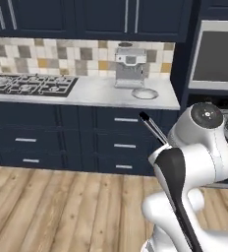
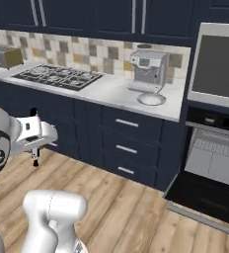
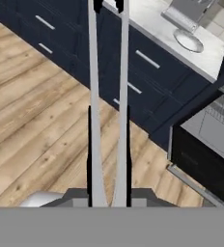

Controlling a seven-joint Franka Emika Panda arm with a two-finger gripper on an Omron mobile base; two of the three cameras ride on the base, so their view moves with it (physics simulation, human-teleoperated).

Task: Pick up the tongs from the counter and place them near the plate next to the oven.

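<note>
My gripper (image 3: 109,161) is shut on the tongs (image 3: 108,87). Their two slim silver arms run from between my dark fingers (image 3: 89,144) up to black ends at the top of the hand view. In the left base view the tongs (image 1: 153,128) stick out from behind my arm, over the floor in front of the navy drawers, black tip toward the worktop. The plate (image 1: 145,93) (image 2: 151,99) (image 3: 189,41), small, round and pale, lies on the marble worktop in front of the coffee machine, beside the oven (image 1: 218,54) (image 2: 220,62). The counter with the sink is out of view.
A coffee machine (image 1: 129,68) (image 2: 148,70) stands just behind the plate. A gas hob (image 1: 30,84) (image 2: 57,76) takes the worktop's left part, with a toaster (image 2: 5,57) beyond it. The lower oven door (image 2: 217,165) (image 3: 210,140) hangs open over the wood floor.
</note>
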